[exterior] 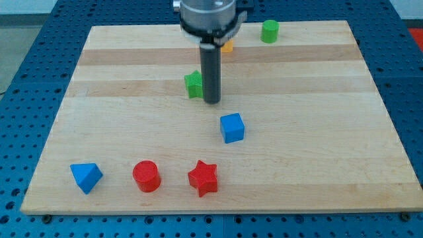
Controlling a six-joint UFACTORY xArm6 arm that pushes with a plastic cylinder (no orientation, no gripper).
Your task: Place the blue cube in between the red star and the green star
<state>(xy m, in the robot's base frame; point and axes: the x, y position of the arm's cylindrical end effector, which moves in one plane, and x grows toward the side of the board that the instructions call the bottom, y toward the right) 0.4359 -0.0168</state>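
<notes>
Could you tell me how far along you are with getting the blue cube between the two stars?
Mostly done: the blue cube lies between the green star and red star, a little right of the line joining them. In hand: my tip rests beside the green star, above the cube and apart from it. Left: perhaps a small leftward nudge.

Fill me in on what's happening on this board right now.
My tip rests beside the green star, just to its right, above the blue cube and apart from it. The blue cube sits roughly between the green star and the red star already. A red cylinder and blue wedge-like block lie along the view's bottom.
</notes>
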